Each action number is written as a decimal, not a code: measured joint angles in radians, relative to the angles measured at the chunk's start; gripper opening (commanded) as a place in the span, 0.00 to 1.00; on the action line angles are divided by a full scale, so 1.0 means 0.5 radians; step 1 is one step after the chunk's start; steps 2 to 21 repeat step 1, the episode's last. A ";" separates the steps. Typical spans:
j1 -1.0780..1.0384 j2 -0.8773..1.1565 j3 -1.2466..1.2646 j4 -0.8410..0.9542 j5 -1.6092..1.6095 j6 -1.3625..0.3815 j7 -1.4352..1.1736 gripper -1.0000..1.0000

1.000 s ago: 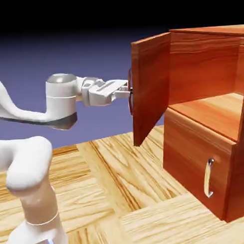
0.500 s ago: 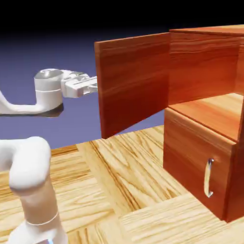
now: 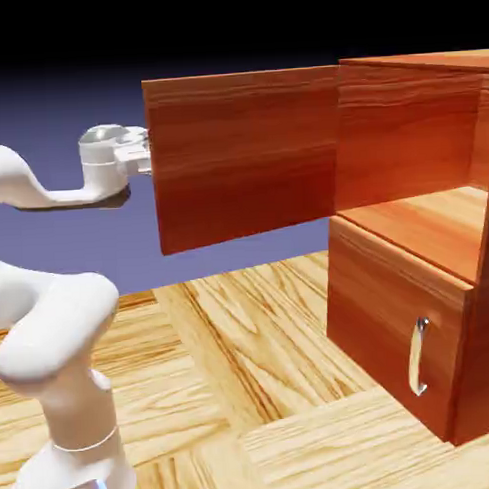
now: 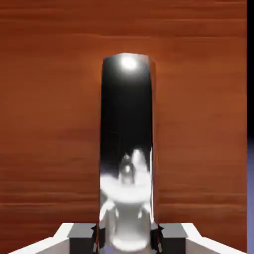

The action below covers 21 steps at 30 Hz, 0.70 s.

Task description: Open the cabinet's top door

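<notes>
Gripper (image 4: 127,240), closed on the silver handle (image 4: 126,124), one fingertip to each side, a grip that presumably lets the arm (image 3: 104,170) draw the door by its free edge. Door (image 3: 247,158), top one, swung wide on the exterior view's left of the cabinet (image 3: 397,322), its far edge away from the hinge side, the upper compartment exposed. Lower door (image 3: 377,313), shut, its own handle (image 3: 418,356) untouched, being no part of the job.

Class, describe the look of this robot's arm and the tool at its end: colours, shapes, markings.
The arm is glossy white with rounded segments, a grey cap and a lit bluish panel near its base. The tool has two small, blocky dark-grey fingertips on white, angular fingers.
</notes>
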 measured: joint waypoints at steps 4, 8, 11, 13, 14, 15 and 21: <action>-0.039 -0.005 0.019 0.048 0.011 -0.037 -0.008 1.00; -0.039 -0.005 0.019 0.048 0.011 -0.037 -0.008 1.00; -0.039 -0.005 0.019 0.048 0.011 -0.037 -0.008 1.00; -0.039 -0.005 0.019 0.048 0.011 -0.037 -0.008 1.00; -0.039 -0.005 0.019 0.048 0.011 -0.037 -0.008 1.00; -0.039 -0.005 0.019 0.048 0.011 -0.037 -0.008 1.00; -0.039 -0.005 0.019 0.048 0.011 -0.037 -0.008 1.00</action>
